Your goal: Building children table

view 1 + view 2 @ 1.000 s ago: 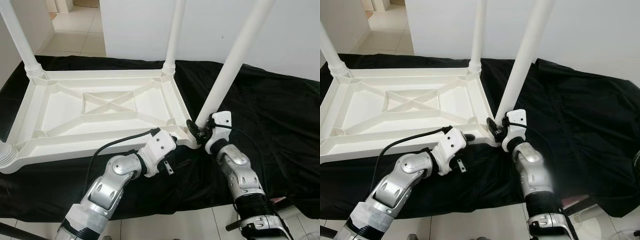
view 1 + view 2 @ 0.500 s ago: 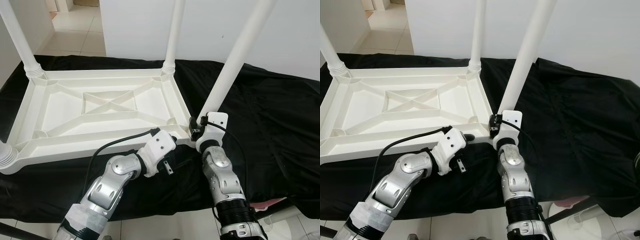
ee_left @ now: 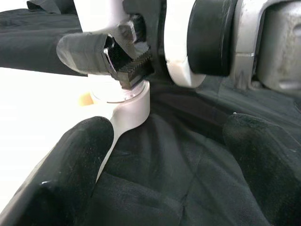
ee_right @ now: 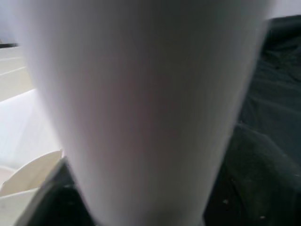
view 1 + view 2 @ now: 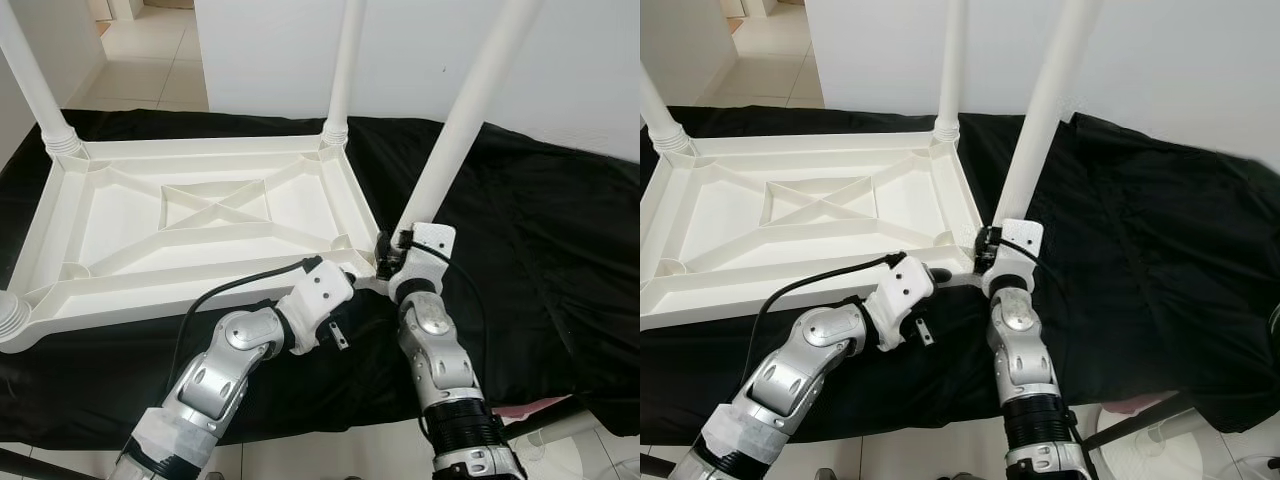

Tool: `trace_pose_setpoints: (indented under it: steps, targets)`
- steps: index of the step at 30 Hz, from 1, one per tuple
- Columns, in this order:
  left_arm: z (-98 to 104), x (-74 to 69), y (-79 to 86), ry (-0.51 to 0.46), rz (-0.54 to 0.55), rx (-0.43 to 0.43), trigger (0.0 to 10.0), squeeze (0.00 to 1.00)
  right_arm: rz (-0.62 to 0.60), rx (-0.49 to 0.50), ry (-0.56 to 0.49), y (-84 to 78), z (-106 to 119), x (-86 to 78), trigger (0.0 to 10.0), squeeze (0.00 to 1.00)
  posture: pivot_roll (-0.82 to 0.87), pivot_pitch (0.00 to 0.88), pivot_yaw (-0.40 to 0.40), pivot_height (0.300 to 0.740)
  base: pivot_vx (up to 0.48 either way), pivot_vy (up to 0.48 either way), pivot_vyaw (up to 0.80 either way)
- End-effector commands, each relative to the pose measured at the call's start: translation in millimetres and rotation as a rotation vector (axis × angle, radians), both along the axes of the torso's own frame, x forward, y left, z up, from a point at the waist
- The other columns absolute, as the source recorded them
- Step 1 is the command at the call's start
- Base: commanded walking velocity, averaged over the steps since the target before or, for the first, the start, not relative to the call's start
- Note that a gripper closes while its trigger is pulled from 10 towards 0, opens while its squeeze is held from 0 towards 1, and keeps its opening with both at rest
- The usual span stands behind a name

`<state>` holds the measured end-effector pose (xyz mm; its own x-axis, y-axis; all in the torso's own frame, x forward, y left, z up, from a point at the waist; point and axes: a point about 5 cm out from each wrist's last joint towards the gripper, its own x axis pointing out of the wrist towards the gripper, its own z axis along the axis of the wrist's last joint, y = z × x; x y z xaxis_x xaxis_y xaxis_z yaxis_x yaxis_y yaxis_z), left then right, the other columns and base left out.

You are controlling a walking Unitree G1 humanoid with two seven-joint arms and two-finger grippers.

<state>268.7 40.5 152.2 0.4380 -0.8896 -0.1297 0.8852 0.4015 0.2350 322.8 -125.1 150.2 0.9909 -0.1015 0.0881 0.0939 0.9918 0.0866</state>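
A white plastic table top (image 5: 200, 215) lies upside down on a black cloth (image 5: 540, 230) spread over a work table, w/ legs sticking up at the corners: one at the far left (image 5: 30, 75), one at the far right (image 5: 345, 65), and a stub of a 4th at the near-left corner (image 5: 12, 318).

The near-right leg (image 5: 455, 125) leans to the right, its base at the near-right corner socket (image 3: 123, 101). The right gripper (image 5: 388, 258) is clamped around the base of that leg, just above the socket; in the left wrist view one ridged finger (image 3: 129, 66) presses against the leg's bottom end. The right wrist view is blurred and very close, so the leg (image 4: 141, 108) is prob. what shows there as a wide white column.

The left gripper (image 3: 155, 155) sits low by the table top's near edge, beside the same corner, to the near left of the right gripper. Its fingers (image 3: 70, 169) are spread apart w/ nothing between them, over black cloth.

White wall (image 5: 600, 60) behind, tiled floor (image 5: 150, 50) at the far left.
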Motion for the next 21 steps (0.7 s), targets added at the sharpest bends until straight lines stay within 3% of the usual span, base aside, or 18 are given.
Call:
trace_pose_setpoints:
  steps: [1, 6, 7, 8, 9, 13, 21]
  targets:
    - [0.7, 1.6, -1.9, -0.010, 0.019, 0.002, 10.0, 0.00, -0.007, -0.001, -0.002, -2.9, -0.4, -1.2, 10.0, 1.00, -0.06, 0.091, -0.074, 0.740, 0.000, 0.000, 0.00]
    - [0.6, 1.4, -2.8, -0.008, 0.019, -0.001, 10.0, 0.00, 0.033, -0.043, -0.025, -10.6, 3.8, -1.8, 10.0, 1.00, -0.06, 0.091, -0.071, 0.740, 0.000, 0.000, 0.00]
    - [0.6, 1.3, -3.2, -0.008, 0.017, -0.002, 10.0, 0.00, 0.072, -0.059, -0.034, -15.6, 5.3, -2.6, 10.0, 0.65, -0.06, 0.091, -0.070, 0.740, 0.000, 0.000, 0.00]
    - [0.6, 1.3, -3.2, -0.008, 0.017, -0.002, 10.0, 0.00, 0.072, -0.059, -0.034, -15.6, 5.3, -2.6, 10.0, 0.65, -0.06, 0.091, -0.070, 0.740, 0.000, 0.000, 0.00]
    - [0.6, 1.5, -3.4, -0.008, 0.015, -0.001, 10.0, 0.00, 0.115, -0.069, -0.042, -20.6, 6.2, -3.4, 10.0, 0.00, -0.07, 0.090, -0.065, 0.740, 0.000, 0.000, 0.00]
    - [1.4, 3.3, -3.6, -0.013, 0.011, 0.004, 10.0, 0.00, 0.251, -0.142, -0.051, -29.9, 5.6, -4.3, 10.0, 0.00, -0.07, 0.088, -0.061, 0.740, 0.000, 0.000, 0.00]
    - [3.8, 6.4, -4.4, -0.026, -0.004, 0.011, 10.0, 0.00, 0.480, -0.245, -0.032, -32.6, -1.8, -0.7, 10.0, 0.00, -0.07, 0.069, -0.039, 0.740, 0.000, 0.000, 0.00]
